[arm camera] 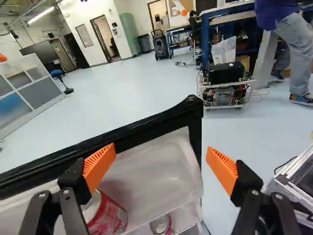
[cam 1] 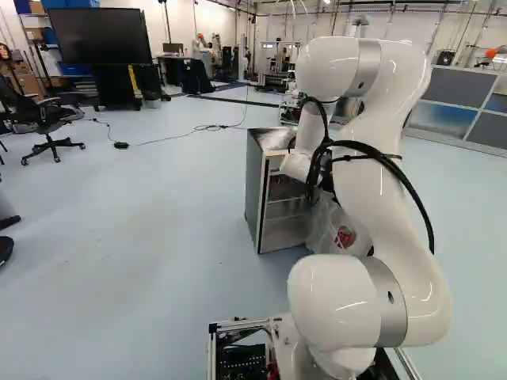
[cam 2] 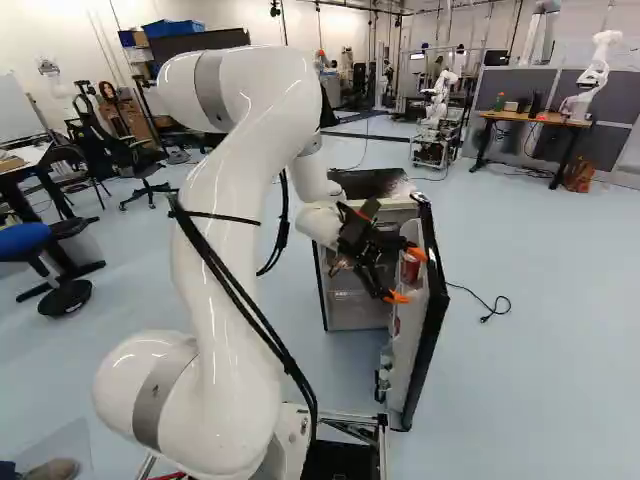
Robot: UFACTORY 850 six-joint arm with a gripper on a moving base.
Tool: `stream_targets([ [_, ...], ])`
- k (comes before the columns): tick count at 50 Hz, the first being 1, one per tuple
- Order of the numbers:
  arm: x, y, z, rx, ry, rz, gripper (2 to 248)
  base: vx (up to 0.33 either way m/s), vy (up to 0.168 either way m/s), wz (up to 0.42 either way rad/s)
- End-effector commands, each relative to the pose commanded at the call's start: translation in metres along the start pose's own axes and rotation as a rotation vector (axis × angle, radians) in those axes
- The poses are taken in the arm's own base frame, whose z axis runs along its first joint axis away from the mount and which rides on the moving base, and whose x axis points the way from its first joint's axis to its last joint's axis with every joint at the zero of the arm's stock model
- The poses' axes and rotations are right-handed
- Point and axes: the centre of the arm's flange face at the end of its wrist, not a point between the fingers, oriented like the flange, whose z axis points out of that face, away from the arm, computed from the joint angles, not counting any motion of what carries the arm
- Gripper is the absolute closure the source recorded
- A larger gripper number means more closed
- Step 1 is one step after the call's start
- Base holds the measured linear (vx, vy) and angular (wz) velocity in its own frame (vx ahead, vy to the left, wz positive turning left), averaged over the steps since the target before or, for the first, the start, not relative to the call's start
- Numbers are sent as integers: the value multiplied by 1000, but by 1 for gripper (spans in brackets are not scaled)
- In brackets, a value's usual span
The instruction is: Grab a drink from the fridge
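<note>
"What is ahead of the arm?"

"A small, box-shaped grey fridge (cam 1: 253,190) on a pale blue floor (cam 1: 142,229). Its door (cam 2: 436,300), white plastic inside with a black outer edge, stands open on the right and reaches toward the near side."

"Where is the drink?"

"A red-and-silver metal can (arm camera: 110,215) sits in the white plastic upper door shelf (arm camera: 146,171). A second can (arm camera: 160,225) sits lower in the door. It is probably the same kind, though only its silver top and a little red show."

"And the tool?"

"The glossy white robot arm (cam 2: 225,250) bends forward, bringing its black two-fingered gripper (cam 2: 406,276) to the upper part of the door. The ribbed orange pads (arm camera: 100,164) are spread wide apart, with nothing held. From the wrist, the upper can is close to one finger, off to the side of the gap's middle."

"Anything around them?"

"A black power cord (cam 2: 487,315) lies on the floor to the right of the door. Far left is a large black screen (cam 1: 99,36); far right, a wooden-topped desk (cam 2: 535,118)."
</note>
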Motion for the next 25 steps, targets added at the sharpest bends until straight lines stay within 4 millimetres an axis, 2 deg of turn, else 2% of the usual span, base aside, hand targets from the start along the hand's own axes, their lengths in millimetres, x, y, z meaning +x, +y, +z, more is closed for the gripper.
stream_targets([
  [25,1,-61,37,-59,2,117,3,0,0,0],
])
